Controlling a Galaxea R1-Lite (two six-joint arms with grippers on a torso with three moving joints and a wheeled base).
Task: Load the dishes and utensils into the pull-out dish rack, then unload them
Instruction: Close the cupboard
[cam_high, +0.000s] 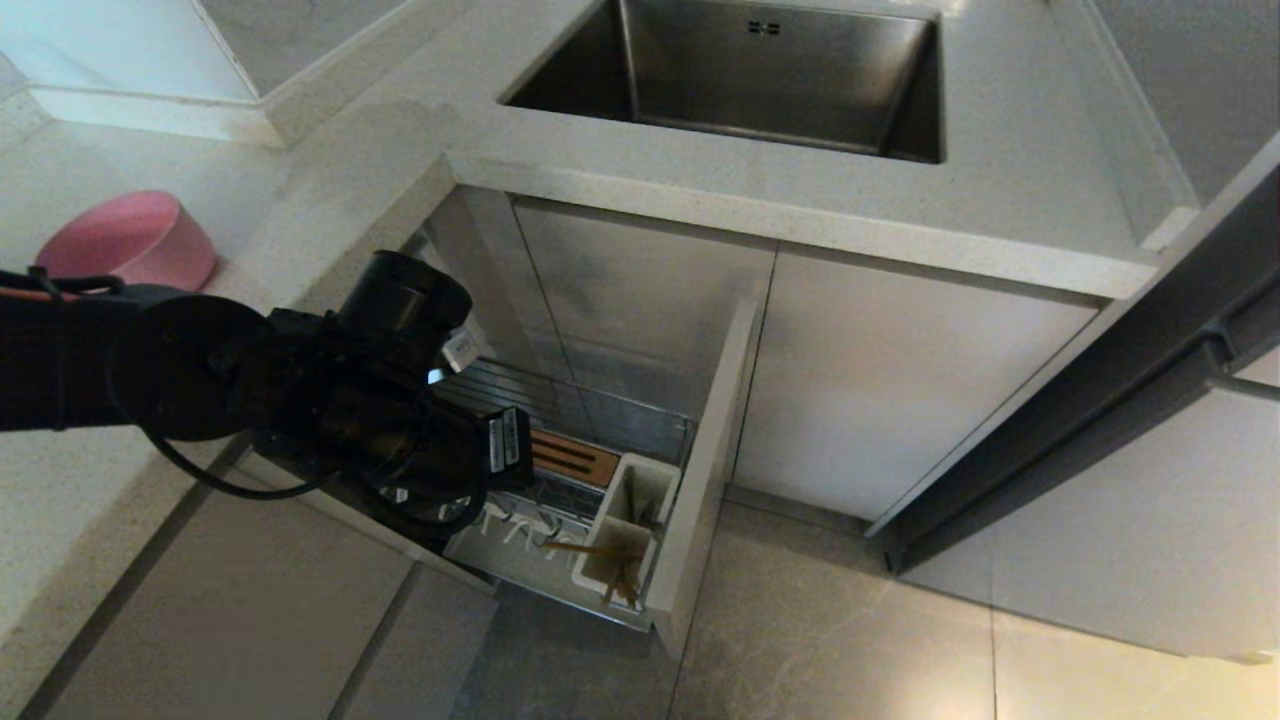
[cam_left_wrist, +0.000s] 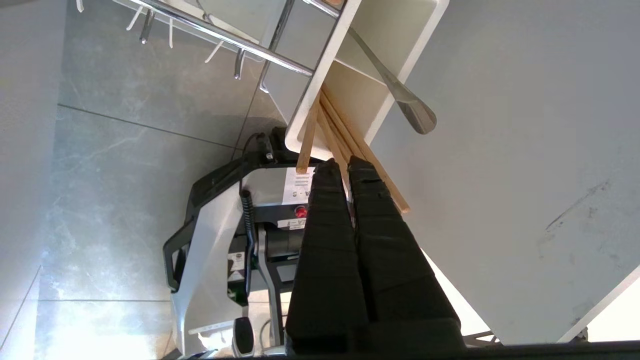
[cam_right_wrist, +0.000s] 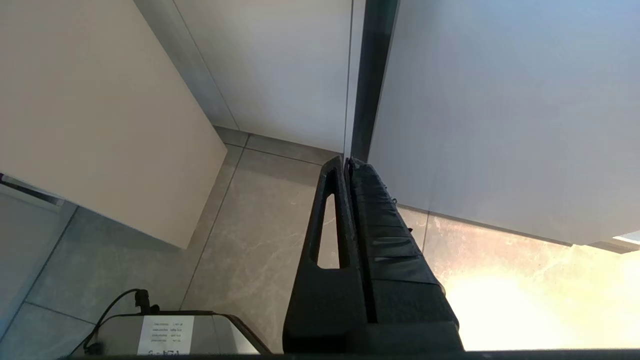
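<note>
Black left gripper (cam_left_wrist: 346, 165) sits low over the pulled-out dish rack (cam_high: 560, 470), fingers closed short of the light-wood chopsticks (cam_left_wrist: 345, 137) just past the rim of the near white utensil cup (cam_high: 612, 560); sticks lean out over that rim w/ lower ends inside. Silver spoon (cam_left_wrist: 400, 95) stands in the next cup, bowl end poking beyond the edge, close to the beige front panel (cam_high: 705, 470), so little side room there. Floor beside the rack is open. Right gripper (cam_right_wrist: 347, 162) hangs parked by the cabinet doors, fingers pressed together, holding nothing. Farther back, pink bowl (cam_high: 130, 240) rests upside down on the counter left of the steel sink (cam_high: 740, 70).
</note>
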